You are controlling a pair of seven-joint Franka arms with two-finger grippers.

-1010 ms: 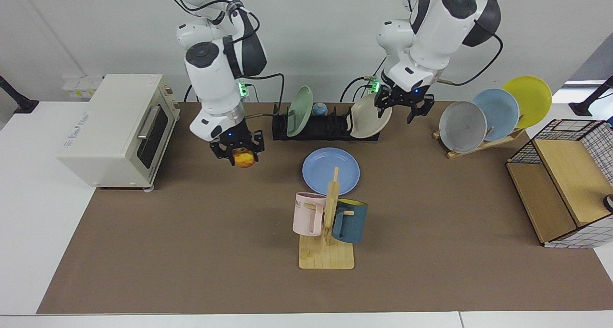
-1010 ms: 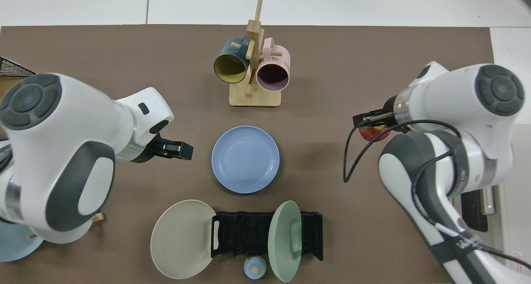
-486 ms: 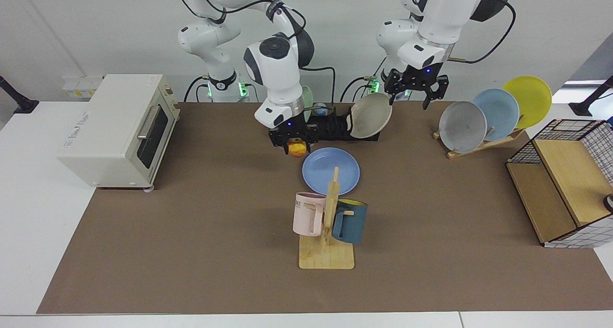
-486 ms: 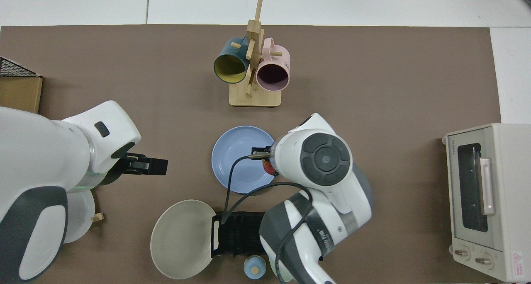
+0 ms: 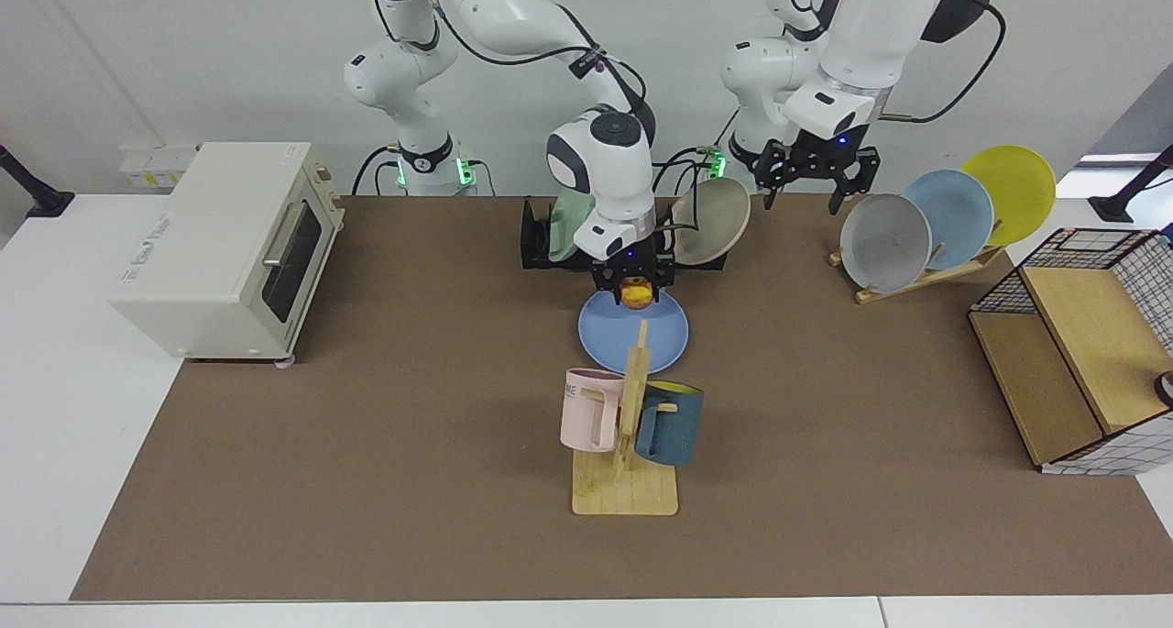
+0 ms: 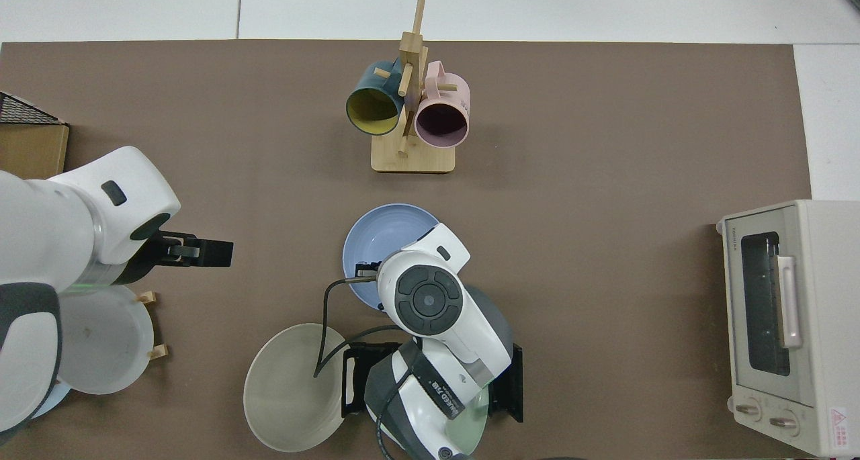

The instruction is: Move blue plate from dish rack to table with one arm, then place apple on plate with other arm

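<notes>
1. While the round periwinkle-blue plate [image 5: 633, 331] lies flat on the wide brown table [image 5: 367, 445], just in front of the low black slotted dish rack [image 5: 536, 243], the right arm's black two-finger gripper [image 5: 636, 291] hangs over the plate's rear part, clenched on the small red-and-yellow apple [image 5: 636, 292].
2. A second ago this gripper held the apple well off to the side, near the cream toaster oven [image 5: 224, 247]; half a second ago it was at the plate's rim; now it sits above the plate itself.
3. From the top view, the right arm's white wrist covers much of the plate [image 6: 376, 238], and the apple is hidden beneath it.
4. Whether the apple touches the plate cannot be told.
5. The left arm's black gripper [image 5: 815, 177] hangs with its fingers spread and nothing between them, above the table's back edge between the beige plate [image 5: 710, 234] leaning at the dish rack's end and the grey plate [image 5: 884, 241] on the slanted light-wood rack [image 5: 953, 269].
6. It has risen and drifted toward the wood rack over the last second.
7. The plate, the rack and the wooden mug stand [image 5: 626, 481] with its pink mug [image 5: 586, 410] and dark teal mug [image 5: 669, 423] have not shifted.
</notes>
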